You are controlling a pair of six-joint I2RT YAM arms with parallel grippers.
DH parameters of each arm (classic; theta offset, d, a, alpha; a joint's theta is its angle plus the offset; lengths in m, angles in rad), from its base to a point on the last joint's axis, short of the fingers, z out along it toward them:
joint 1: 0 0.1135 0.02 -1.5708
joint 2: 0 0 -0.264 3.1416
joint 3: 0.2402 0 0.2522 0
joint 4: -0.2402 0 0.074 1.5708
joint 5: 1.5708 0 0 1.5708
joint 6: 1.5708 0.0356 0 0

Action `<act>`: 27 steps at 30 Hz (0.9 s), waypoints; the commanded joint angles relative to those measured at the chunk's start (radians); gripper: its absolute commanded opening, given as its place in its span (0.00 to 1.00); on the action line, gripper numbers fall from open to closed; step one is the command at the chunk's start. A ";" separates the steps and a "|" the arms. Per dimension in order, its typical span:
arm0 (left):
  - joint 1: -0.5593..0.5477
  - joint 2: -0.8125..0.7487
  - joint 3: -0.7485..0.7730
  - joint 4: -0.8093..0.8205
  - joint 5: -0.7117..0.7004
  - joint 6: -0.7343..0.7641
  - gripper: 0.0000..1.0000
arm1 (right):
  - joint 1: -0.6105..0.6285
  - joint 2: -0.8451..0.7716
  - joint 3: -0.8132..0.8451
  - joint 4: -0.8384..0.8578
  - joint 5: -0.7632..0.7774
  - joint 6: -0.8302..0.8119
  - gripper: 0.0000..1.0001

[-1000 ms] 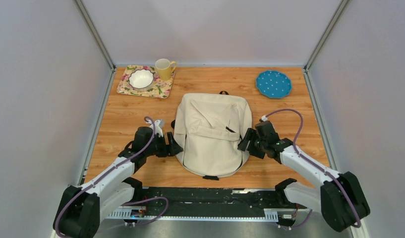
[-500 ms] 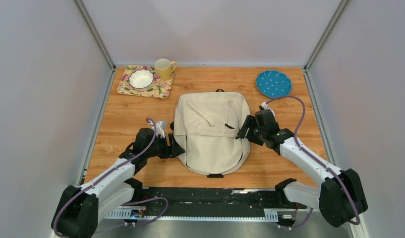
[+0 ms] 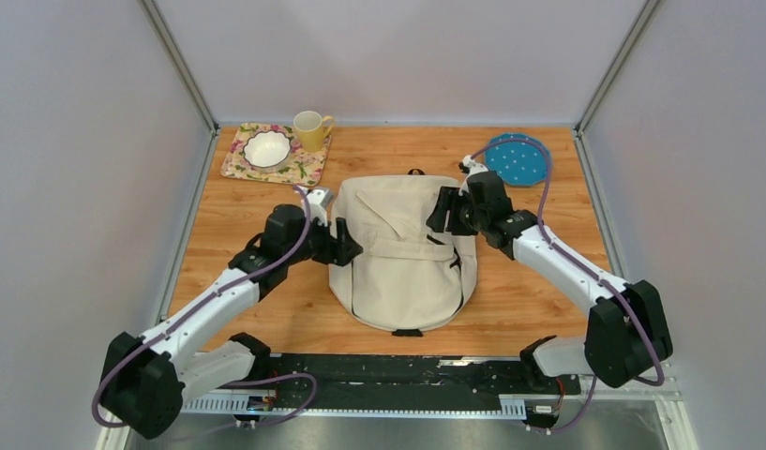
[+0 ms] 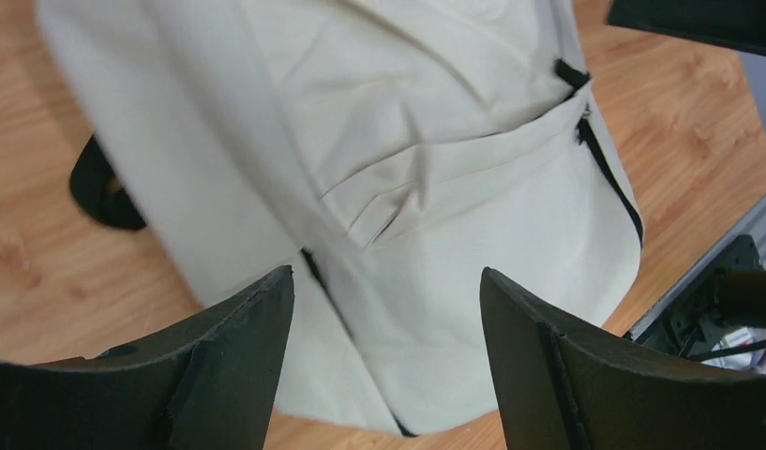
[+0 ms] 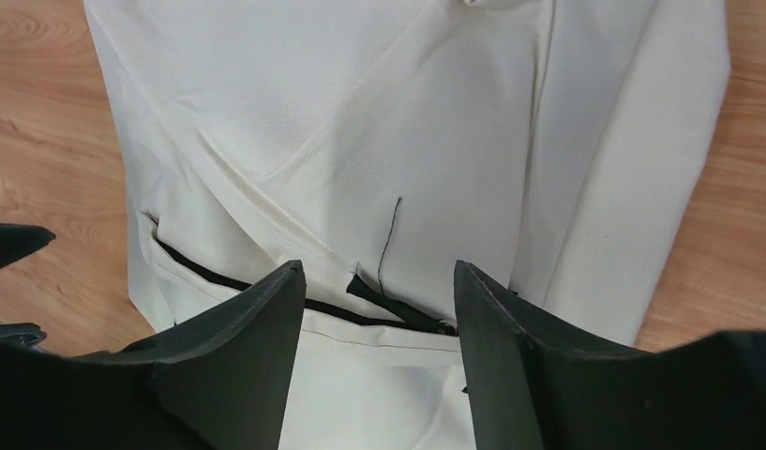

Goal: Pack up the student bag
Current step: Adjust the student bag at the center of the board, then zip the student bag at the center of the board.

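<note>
Over the last second both arms have travelled from the near flanks of the student bag [image 3: 402, 253] toward its far half. The left gripper [image 4: 386, 277] is now at its left edge and the right gripper [image 5: 379, 272] at its far right shoulder, each pincer apart, clamped on nothing. Probably they are hunting for the opening, so packing seems unstarted. The bag lies flat mid-table [image 3: 238, 206]: soft, creased cream cloth, diagonal fold, thin black zip line [image 5: 219, 274], rounded near end.
</note>
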 commanded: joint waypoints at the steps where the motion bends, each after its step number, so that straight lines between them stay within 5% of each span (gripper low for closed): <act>1: -0.134 0.131 0.163 0.026 0.002 0.228 0.80 | 0.009 0.051 0.039 0.003 -0.073 -0.131 0.62; 14: -0.297 0.507 0.432 0.047 0.177 0.699 0.81 | 0.012 0.121 -0.008 0.085 -0.131 -0.194 0.59; 27: -0.363 0.701 0.542 -0.031 0.127 0.770 0.81 | 0.016 0.114 -0.044 0.071 -0.122 -0.200 0.41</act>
